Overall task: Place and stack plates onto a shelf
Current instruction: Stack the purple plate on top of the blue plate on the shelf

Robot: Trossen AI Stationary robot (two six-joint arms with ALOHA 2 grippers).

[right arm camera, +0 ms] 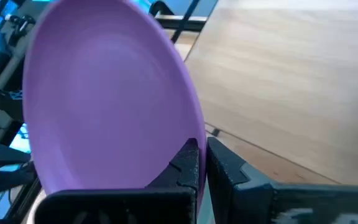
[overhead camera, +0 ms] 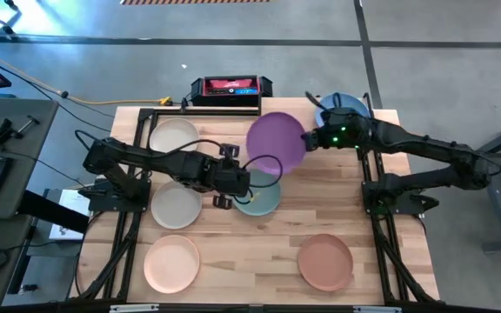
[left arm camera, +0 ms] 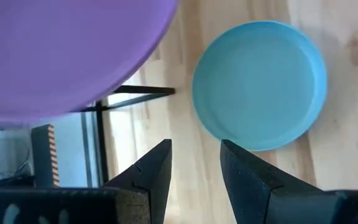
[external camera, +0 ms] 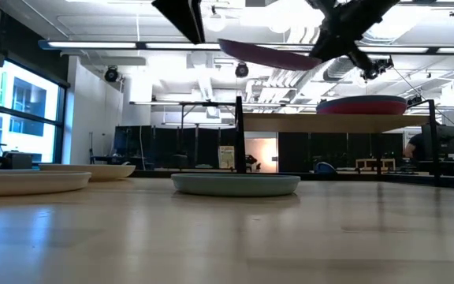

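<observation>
A round, matte purple plate [overhead camera: 277, 139] hangs tilted in the air above the table [overhead camera: 268, 239], its rim pinched between the nearly closed jaws of the right gripper [right arm camera: 202, 163], just beside the pale-wood shelf [external camera: 329, 123]. Below it, the left gripper [left arm camera: 194, 163] hovers with jaws parted and empty over a teal green plate [left arm camera: 260, 84] lying on the tabletop.

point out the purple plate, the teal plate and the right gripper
purple plate [overhead camera: 276, 139], high view, middle of its face
teal plate [left arm camera: 260, 84], left wrist view, centre of its bowl
right gripper [right arm camera: 202, 163], right wrist view, fingertips clamped on the purple plate's rim
</observation>
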